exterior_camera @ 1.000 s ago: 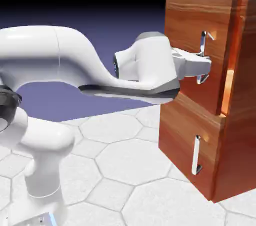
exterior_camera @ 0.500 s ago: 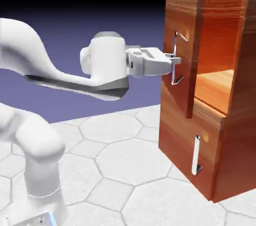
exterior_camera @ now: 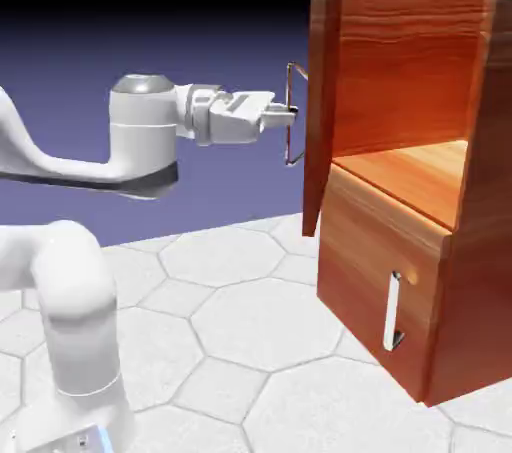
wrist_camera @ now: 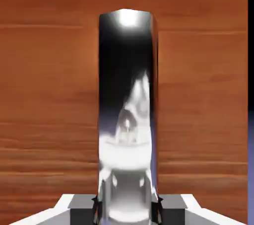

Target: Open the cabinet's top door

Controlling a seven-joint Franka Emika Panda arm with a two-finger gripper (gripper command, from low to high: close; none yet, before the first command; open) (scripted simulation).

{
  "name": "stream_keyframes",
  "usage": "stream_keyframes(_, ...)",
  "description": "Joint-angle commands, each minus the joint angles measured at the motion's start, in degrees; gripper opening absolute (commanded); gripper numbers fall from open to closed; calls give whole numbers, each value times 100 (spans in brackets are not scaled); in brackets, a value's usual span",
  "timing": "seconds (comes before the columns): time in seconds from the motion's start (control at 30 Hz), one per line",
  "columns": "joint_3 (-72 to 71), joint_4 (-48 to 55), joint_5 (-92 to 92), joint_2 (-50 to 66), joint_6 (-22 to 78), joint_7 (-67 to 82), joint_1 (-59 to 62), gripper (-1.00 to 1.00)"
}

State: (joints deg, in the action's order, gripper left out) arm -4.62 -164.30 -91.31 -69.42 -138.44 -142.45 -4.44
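Note:
The reddish-brown cabinet (exterior_camera: 440, 271) stands at the right of the exterior view. Its top door (exterior_camera: 321, 101) is swung wide open and shows edge-on, baring the upper compartment (exterior_camera: 410, 166). My gripper (exterior_camera: 288, 115) is shut on the door's thin silver handle (exterior_camera: 292, 113), left of the door panel. The hand view is filled by the door's wood (wrist_camera: 49, 95) with the shiny handle (wrist_camera: 128, 119) running up the middle, pinched between my two grey fingertips (wrist_camera: 82, 209) at the bottom edge.
The cabinet's lower panel (exterior_camera: 370, 281) is closed, with a short silver handle (exterior_camera: 392, 311). The white arm (exterior_camera: 145, 141) reaches in from the left above a floor (exterior_camera: 240, 341) of white hexagonal tiles.
My gripper has pulled leftward with the handle in its grip, and the top door has swung from barely ajar to wide open, uncovering the upper compartment.

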Motion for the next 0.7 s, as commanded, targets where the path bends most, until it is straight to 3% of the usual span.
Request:
stream_keyframes(0.0, -184, -29, 258, -70, 189, 82, -31, -100)
stream_keyframes(0.33, -2233, 275, 2538, -130, 2299, 448, -281, -100)
stream_keyframes(0.67, -4309, 1692, 4224, 684, 4503, 367, 499, -100)
